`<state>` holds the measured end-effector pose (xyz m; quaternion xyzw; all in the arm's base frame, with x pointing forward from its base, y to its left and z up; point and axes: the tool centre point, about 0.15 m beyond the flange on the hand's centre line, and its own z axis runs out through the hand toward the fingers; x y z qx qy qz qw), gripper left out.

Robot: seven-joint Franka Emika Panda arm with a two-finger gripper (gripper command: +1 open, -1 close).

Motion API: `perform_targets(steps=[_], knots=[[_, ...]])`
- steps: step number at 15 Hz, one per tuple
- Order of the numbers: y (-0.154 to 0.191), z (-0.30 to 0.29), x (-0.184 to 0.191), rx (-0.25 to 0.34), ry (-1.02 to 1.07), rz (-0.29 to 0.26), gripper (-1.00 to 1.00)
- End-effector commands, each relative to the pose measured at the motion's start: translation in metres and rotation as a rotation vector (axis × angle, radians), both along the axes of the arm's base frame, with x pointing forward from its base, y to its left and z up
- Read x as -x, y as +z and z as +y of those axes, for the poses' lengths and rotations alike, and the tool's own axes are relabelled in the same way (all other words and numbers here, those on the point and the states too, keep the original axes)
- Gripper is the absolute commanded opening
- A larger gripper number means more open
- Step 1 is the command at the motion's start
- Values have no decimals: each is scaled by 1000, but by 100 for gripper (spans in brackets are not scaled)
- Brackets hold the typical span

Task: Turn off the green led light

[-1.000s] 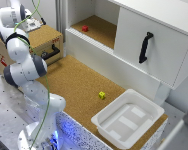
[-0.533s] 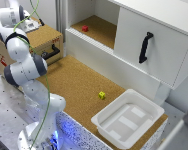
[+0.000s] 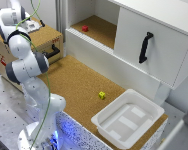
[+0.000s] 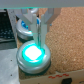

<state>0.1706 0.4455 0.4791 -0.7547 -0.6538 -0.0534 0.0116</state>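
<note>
In the wrist view the green led light (image 4: 33,52) glows pale green-cyan inside its pale rim, on a wooden surface. My gripper (image 4: 39,37) is shut and empty, with its fingers (image 4: 34,22) converging to a point right over the far edge of the lamp's top. I cannot tell whether the tips touch it. In the exterior view the gripper (image 3: 30,22) hangs over the wooden box (image 3: 44,37) at the back on the exterior view's left. The lamp itself is too small to make out there.
A second like button (image 4: 23,27) stands just behind the lit one. A red block (image 3: 85,28) sits in the open cabinet. A yellow block (image 3: 102,95) lies on the cork table beside a white tray (image 3: 129,120). The cabinet door has a black handle (image 3: 145,47).
</note>
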Motion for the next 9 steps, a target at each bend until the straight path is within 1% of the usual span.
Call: perform_targets(steps=[1, 3, 5, 6, 8, 9], knots=[[-23, 16, -1, 78, 39, 51, -100], [-29, 14, 3, 82, 37, 73, -100], [-40, 9, 5, 112, 41, 108, -100], [-44, 6, 5, 116, 37, 114, -100], [-45, 2, 1, 115, 23, 109, -100], [-33, 1, -4, 93, 10, 82, -100]])
